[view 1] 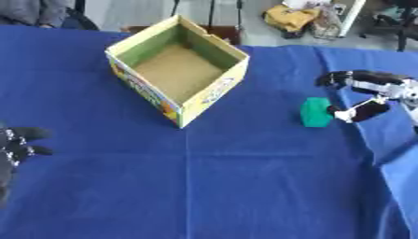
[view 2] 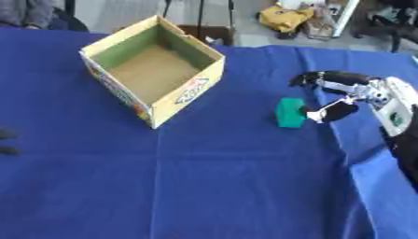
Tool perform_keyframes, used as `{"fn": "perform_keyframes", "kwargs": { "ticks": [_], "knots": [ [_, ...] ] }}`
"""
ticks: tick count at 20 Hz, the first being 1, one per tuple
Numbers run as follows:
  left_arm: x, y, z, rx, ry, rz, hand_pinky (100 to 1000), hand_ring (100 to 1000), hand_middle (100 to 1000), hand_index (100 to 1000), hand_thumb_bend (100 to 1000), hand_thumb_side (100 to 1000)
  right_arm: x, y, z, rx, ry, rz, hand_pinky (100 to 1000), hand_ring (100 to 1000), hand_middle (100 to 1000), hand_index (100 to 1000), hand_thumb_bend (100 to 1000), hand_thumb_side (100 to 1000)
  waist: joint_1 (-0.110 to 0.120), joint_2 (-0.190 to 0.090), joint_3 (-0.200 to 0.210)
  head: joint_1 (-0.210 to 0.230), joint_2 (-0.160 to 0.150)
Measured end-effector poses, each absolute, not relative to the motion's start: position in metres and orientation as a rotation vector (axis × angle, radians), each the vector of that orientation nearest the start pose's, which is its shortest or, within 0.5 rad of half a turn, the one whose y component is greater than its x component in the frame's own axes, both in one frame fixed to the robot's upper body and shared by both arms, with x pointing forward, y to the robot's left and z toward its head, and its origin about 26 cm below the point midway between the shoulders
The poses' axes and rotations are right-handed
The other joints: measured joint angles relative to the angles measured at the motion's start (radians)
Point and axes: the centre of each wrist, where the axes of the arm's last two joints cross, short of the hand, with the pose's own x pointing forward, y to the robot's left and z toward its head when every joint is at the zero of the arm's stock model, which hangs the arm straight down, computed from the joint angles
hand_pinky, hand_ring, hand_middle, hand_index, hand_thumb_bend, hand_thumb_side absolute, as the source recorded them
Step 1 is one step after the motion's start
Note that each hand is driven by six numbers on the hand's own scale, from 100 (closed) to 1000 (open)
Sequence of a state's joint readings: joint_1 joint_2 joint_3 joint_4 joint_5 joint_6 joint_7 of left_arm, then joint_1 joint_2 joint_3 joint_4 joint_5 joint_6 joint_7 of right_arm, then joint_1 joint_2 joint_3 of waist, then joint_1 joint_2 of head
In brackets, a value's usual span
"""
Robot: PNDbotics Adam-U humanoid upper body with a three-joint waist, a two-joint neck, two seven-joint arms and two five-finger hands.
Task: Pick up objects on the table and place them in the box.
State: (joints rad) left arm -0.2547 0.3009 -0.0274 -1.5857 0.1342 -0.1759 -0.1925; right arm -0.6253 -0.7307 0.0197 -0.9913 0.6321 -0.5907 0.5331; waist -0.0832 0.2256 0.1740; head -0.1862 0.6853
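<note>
Your right hand (view 2: 343,95) stands at the table's right side, spread wide; the green block (view 2: 290,112) lies just to its left, upright on the blue cloth (view 2: 212,186). The thumb tip appears to touch the block's right face, though contact is uncertain; the upper fingers (view 2: 314,78) arch above it, grasping nothing. Your left hand (view 1: 15,147) idles, relaxed, far left. The open box (view 1: 214,91) sits farther back, empty
</note>
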Motion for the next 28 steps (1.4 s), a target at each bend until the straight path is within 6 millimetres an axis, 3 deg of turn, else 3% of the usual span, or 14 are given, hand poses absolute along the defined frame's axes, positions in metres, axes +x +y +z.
{"fn": "perform_keyframes", "kwargs": {
  "ticks": [10, 21, 28],
  "knots": [
    [0.338, 0.284, 0.083, -0.083, -1.965, -0.418, 603, 765, 598, 672, 378, 1000, 0.405, -0.442, 0.157, -0.651, -1.351, 1.628, 824, 921, 956, 997, 251, 252, -0.001, 0.001, -0.001, 0.0, 0.0],
    [0.338, 0.284, 0.083, -0.082, -1.964, -0.417, 603, 766, 597, 671, 380, 1000, 0.403, -0.431, 0.185, -0.673, -1.468, 1.643, 825, 922, 953, 994, 230, 216, -0.003, -0.004, -0.013, 0.007, 0.0],
    [0.337, 0.284, 0.083, -0.082, -1.964, -0.417, 603, 766, 596, 671, 380, 1000, 0.401, -0.428, 0.189, -0.662, -1.479, 1.643, 826, 921, 953, 995, 238, 238, -0.004, -0.005, -0.013, 0.008, 0.0]
  ]
}}
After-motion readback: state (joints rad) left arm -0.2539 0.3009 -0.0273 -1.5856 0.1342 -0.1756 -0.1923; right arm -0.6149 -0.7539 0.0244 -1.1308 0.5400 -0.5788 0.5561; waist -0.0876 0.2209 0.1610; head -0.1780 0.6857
